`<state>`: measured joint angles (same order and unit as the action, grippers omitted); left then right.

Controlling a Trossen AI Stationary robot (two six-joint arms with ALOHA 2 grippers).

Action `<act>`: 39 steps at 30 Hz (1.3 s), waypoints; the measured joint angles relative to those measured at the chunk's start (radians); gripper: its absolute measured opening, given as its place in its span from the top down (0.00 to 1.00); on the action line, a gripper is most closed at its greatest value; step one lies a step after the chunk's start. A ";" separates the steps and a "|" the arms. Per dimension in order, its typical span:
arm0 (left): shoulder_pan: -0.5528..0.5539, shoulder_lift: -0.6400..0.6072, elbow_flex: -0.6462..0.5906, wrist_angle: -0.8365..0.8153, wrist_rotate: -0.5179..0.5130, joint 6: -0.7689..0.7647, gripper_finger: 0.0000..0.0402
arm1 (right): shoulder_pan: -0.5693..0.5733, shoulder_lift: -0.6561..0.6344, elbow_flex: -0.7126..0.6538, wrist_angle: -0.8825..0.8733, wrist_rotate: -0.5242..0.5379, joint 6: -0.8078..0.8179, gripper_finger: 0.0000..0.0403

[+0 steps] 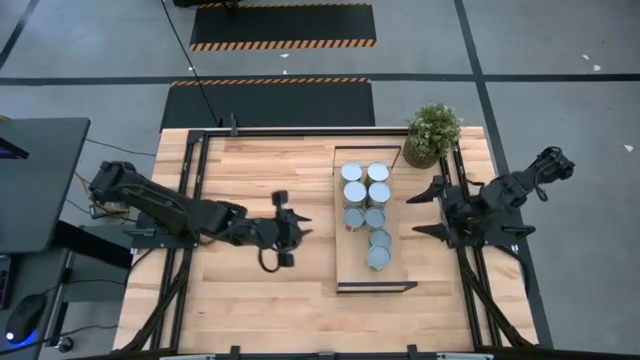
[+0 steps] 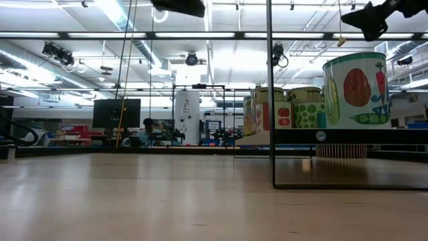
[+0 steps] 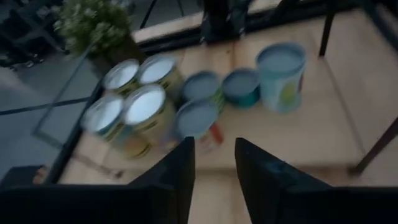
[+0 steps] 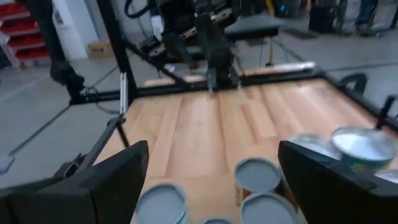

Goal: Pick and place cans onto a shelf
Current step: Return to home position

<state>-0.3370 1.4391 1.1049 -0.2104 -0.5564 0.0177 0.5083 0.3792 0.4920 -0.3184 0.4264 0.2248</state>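
8 cans [image 1: 365,205] upright on the shelf [image 1: 402,255], R half of the table [image 1: 250,300] in high view. 3 touching pairs in 3 rows, then 2 singles in line toward 6 o'clock. The shelf end at 6 o'clock is bare.

L claw [image 1: 300,227] is at 9 o'clock of the cans, well apart, over bare tabletop. Its fingers [image 3: 177,177] are parted by a narrow gap, gripping nothing, touching nothing.

R claw [image 1: 424,211] is at 3 o'clock of the cans, just off the shelf's edge. Its fingers [image 4: 115,177] are spread wide, released, empty.

Potted plant [image 1: 432,132] at 1 o'clock of the cans, by the shelf corner. Between L claw and cans: bare wood + the shelf's frameless edge.

Labels, low view: nearest can [image 2: 354,90] has a drawn tomato, carrot and peas. Cans behind it show green dots and red spots. Can't read any writing.
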 joint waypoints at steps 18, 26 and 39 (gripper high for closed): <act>0.002 -0.513 0.000 -0.400 -0.001 -0.002 0.85 | -0.002 -0.239 -0.059 0.080 0.214 -0.145 0.09; 0.009 -0.725 -0.271 -0.225 0.017 -0.046 0.92 | -0.029 -0.250 -0.215 0.448 0.198 -0.313 0.09; 0.009 -1.087 -0.765 0.332 0.001 -0.006 0.99 | -0.223 -0.272 -0.455 0.743 0.104 -0.274 0.13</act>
<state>-0.3283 0.3523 0.3395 0.1216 -0.5558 0.0122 0.2857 0.1073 0.0373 0.4243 0.5301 -0.0493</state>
